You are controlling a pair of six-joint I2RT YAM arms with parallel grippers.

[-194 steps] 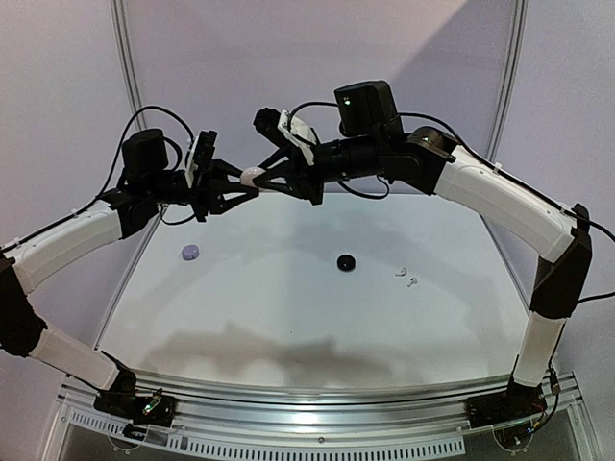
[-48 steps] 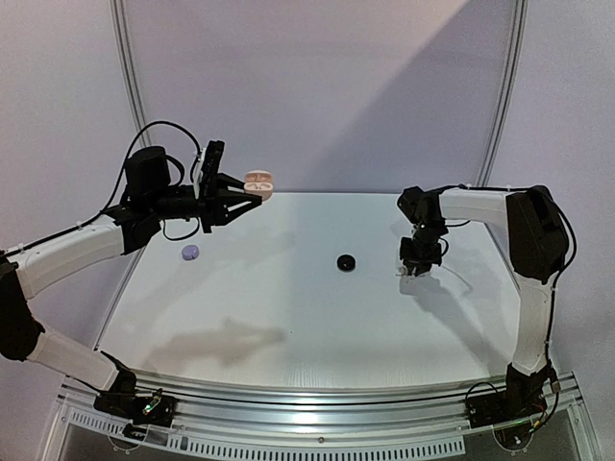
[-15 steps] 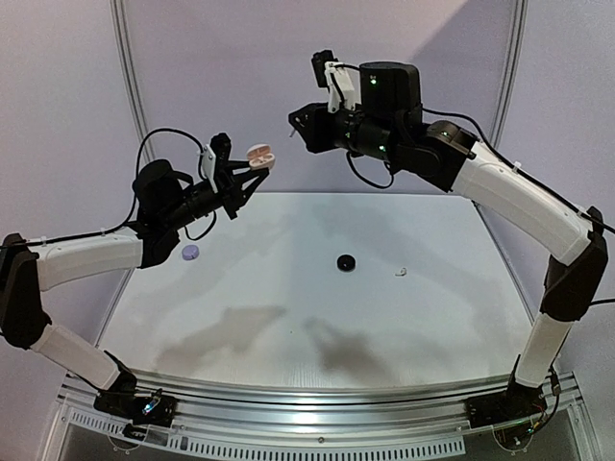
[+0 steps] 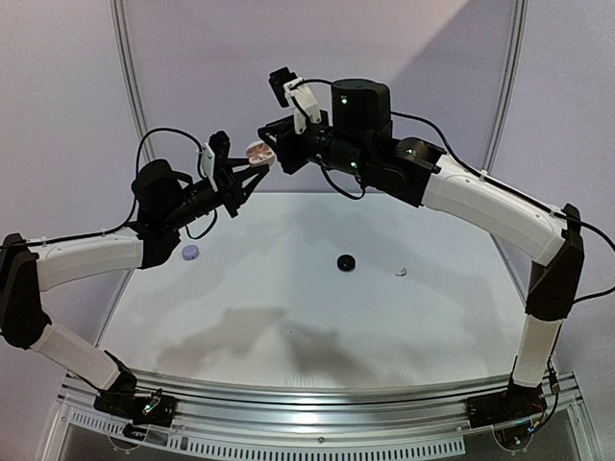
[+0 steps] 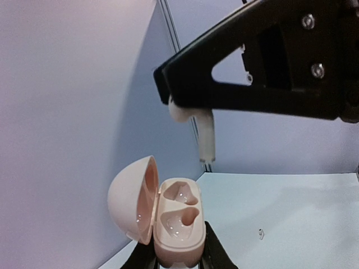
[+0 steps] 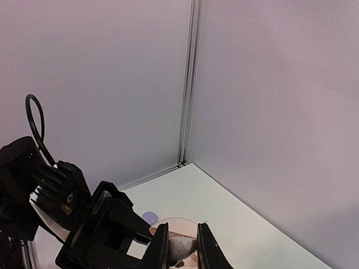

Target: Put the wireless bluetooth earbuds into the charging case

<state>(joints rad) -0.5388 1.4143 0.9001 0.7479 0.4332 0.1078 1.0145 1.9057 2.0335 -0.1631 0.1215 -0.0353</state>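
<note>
My left gripper [image 4: 252, 169] is shut on a pink charging case [image 4: 258, 152] and holds it high above the table's back left, lid open. In the left wrist view the case [image 5: 175, 223] shows two empty pockets. My right gripper [image 4: 270, 144] is shut on a white stemmed earbud [image 5: 194, 119] and hangs just above the case, stem pointing down. In the right wrist view the earbud [image 6: 180, 250] sits between my fingers [image 6: 160, 252] over the case [image 6: 180, 228]. A second white earbud [image 4: 400, 272] lies on the table at the right and also shows in the left wrist view [image 5: 261, 232].
A round black case [image 4: 345, 261] lies mid-table. A round lavender case [image 4: 191, 252] lies at the left, also in the right wrist view [image 6: 149, 217]. Purple walls with metal corner posts [image 4: 129, 86] close off the back.
My right gripper picked an earbud off the table's right side, rose, and in the last half second moved left and down until it hangs over the open case. The left arm stays nearly still.
</note>
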